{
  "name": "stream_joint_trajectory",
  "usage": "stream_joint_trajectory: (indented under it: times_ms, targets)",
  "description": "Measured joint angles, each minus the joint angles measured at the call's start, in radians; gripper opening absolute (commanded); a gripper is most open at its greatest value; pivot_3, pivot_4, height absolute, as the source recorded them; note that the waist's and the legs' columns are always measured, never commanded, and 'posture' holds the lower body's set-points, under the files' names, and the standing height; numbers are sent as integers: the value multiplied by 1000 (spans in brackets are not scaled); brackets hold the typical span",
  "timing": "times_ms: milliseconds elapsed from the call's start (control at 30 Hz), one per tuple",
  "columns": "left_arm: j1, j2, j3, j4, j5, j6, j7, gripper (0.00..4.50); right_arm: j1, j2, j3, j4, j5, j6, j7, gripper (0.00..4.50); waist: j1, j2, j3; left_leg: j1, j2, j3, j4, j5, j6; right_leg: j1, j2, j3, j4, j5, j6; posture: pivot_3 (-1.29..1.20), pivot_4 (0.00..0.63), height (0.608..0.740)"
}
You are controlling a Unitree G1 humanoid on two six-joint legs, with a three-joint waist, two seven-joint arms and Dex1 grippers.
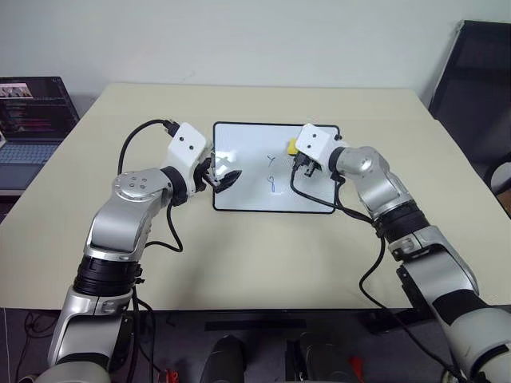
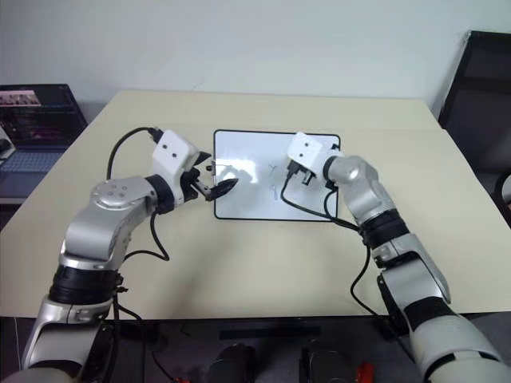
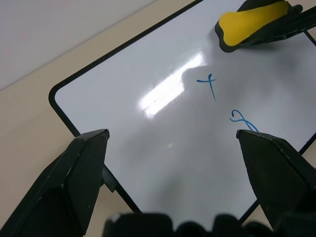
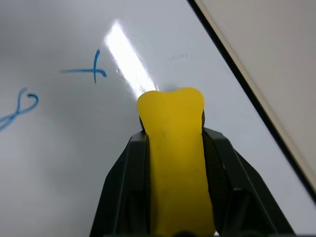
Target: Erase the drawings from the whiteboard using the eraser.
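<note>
The whiteboard (image 1: 254, 195) lies flat on the table, white with a thin black frame. Two of the drawings show in blue near its middle, a cross-like mark (image 3: 207, 84) and a looped squiggle (image 3: 242, 121) below it. My right gripper (image 1: 297, 155) is shut on the yellow eraser (image 4: 173, 143) and holds it low over the board's upper right part, just right of the cross mark; I cannot tell whether it touches. My left gripper (image 3: 173, 143) hovers open over the board's left side, nothing between its fingers (image 3: 84, 163).
The board sits mid-table on a beige top (image 1: 239, 263). An open laptop (image 1: 32, 120) stands off the table's left side. A black chair (image 1: 479, 88) is at the far right. Black cables hang from both wrists.
</note>
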Motion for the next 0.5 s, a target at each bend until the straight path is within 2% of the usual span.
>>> stream_joint_trajectory:
  times_ms: [200, 267, 500]
  targets:
    - [5, 1, 12, -1, -15, 15, 2, 4500, 76, 26, -127, -307, 169, 166, 34, 1091, -1, 1, 1, -9, 0, -3, -2, 0, 0, -9, 0, 0, -1, 1, -2, 0, 150, 740]
    - [31, 1, 50, -10, -40, 34, 5, 4500, 143, 22, -180, -450, 226, 243, 33, 1091, 0, 1, 1, -12, 0, -3, -3, 0, 0, -12, -1, 0, -2, 1, -2, 0, 150, 740]
    - [156, -21, 189, -86, -94, 78, 75, 4500, 414, -18, -322, -748, 341, 466, -17, 1091, 5, 1, 1, -16, 0, -4, -3, 0, 0, -15, -1, 0, -2, 1, -2, 0, 150, 740]
